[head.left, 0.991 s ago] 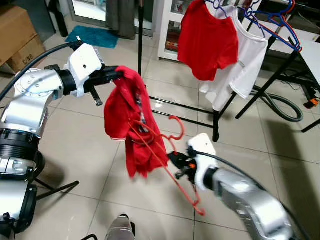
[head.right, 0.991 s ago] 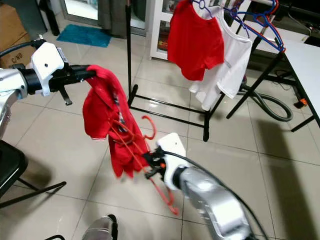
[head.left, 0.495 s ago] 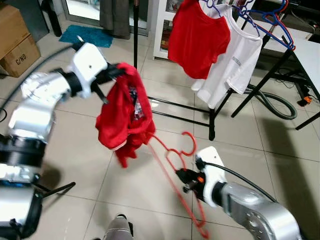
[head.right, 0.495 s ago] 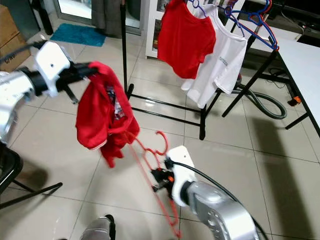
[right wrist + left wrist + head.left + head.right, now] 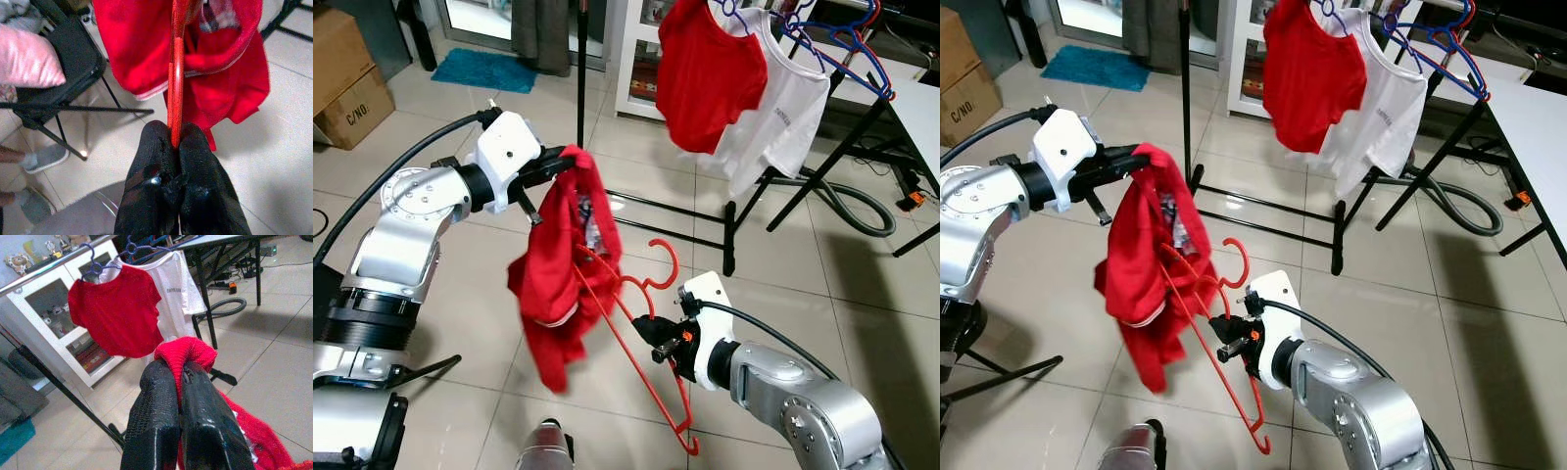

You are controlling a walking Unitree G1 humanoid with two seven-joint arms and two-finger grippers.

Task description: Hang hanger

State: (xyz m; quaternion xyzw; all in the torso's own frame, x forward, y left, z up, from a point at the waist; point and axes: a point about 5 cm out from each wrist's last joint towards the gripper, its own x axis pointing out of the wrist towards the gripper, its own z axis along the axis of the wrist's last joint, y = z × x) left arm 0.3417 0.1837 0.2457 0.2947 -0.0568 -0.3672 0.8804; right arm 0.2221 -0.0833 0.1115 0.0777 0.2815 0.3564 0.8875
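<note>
Where shirt (image 5: 558, 284) hangs, hanger (image 5: 646, 352) steeply slanted.

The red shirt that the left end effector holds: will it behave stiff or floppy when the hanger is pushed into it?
Probably floppy: the red shirt hangs in loose folds from the left end effector. It likely bunches rather than opening, as it already drapes around the red hanger pinched by the right end effector. It seems light.
</note>
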